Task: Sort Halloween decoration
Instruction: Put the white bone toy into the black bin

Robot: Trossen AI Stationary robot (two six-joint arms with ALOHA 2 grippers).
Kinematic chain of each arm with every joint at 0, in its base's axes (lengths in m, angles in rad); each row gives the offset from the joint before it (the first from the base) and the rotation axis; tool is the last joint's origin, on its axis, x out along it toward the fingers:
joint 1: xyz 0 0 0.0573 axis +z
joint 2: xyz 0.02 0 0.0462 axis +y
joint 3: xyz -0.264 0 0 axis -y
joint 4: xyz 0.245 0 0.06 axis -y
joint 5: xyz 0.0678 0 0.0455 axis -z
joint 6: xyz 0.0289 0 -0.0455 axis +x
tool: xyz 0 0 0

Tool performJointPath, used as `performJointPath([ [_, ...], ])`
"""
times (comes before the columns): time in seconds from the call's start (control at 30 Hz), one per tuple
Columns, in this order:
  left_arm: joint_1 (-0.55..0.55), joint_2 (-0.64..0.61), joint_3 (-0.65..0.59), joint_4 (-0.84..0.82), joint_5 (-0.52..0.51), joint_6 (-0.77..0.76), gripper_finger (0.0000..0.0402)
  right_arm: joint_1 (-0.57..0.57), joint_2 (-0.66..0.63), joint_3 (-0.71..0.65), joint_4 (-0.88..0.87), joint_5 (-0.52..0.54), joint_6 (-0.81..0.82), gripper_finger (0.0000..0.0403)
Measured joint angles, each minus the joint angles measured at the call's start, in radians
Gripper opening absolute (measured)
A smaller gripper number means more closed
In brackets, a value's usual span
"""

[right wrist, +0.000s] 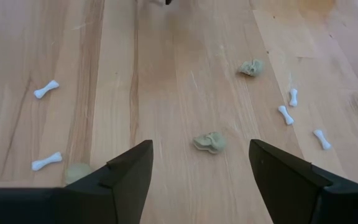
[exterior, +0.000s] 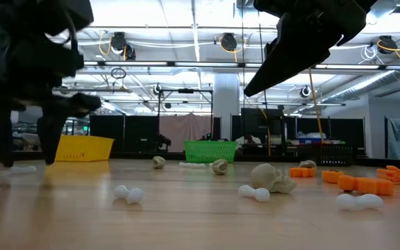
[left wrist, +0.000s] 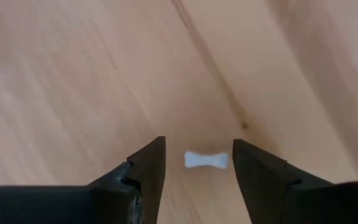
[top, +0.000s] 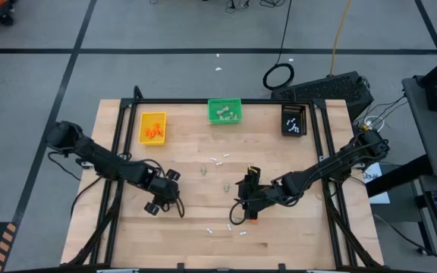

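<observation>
Hovering low, our left gripper [left wrist: 197, 180] has fingers apart around a bone [left wrist: 206, 160], seemingly untouched; our right gripper [right wrist: 201, 171] gapes above a skull [right wrist: 209, 142].

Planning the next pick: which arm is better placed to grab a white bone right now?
Left, probably. The left gripper is open with a white bone lying between its fingers on the table. The right gripper faces a beige lump instead.

White bone [left wrist: 206, 160], yellow bin [top: 152, 127], green bin [top: 224, 111].
</observation>
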Motion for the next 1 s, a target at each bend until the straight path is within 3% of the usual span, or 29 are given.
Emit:
performJointPath([
  [0.2, 0.000, 0.077, 0.055, -0.087, -0.015, -0.023, 0.0183, 0.000, 0.000, 0.000, 0.000, 0.000, 0.002, 0.0251],
  [0.57, -0.002, 0.082, 0.103, -0.185, -0.032, -0.050, 0.0183, 0.000, 0.000, 0.000, -0.002, 0.000, 0.003, 0.0251],
  [1.0, -0.011, 0.094, 0.106, -0.146, -0.022, -0.104, 0.0183, 0.000, 0.000, 0.000, -0.001, 0.000, 0.003, 0.0251],
])
